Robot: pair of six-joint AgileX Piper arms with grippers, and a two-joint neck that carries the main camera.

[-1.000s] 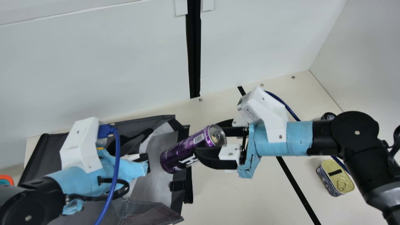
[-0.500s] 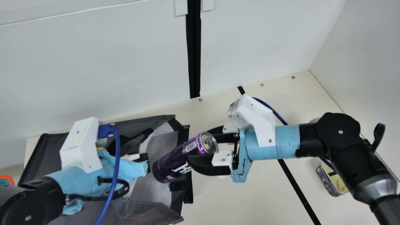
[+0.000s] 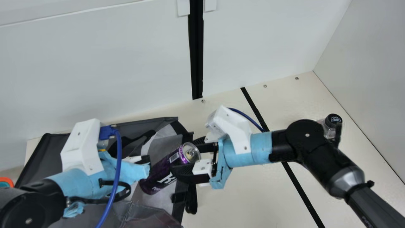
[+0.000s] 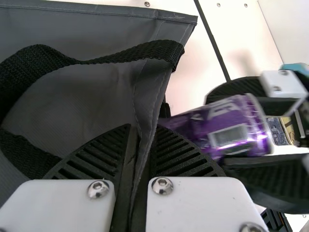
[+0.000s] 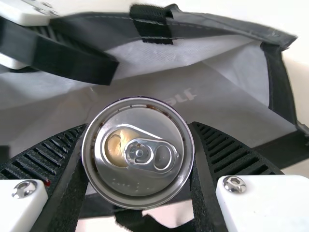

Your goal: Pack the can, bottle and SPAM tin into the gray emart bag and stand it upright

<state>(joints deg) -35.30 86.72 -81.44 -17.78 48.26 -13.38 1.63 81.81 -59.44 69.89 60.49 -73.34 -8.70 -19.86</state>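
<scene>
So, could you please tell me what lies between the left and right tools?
The purple can, held by the right tool, base toward the left tool; the main view shows it.

There is one can (image 3: 169, 171), one gray bag (image 3: 47, 155), one bottle (image 3: 330, 130) and one tin (image 4: 276, 131). The grippers come to two, one left gripper (image 3: 146, 160) and one right gripper (image 3: 186, 157), with two ribbed fingers (image 5: 241, 154) on each, so four altogether. Blue cables (image 3: 117, 167) number two, white camera mounts (image 3: 80, 145) two, and orange-rimmed objects (image 3: 11, 181) one.
</scene>
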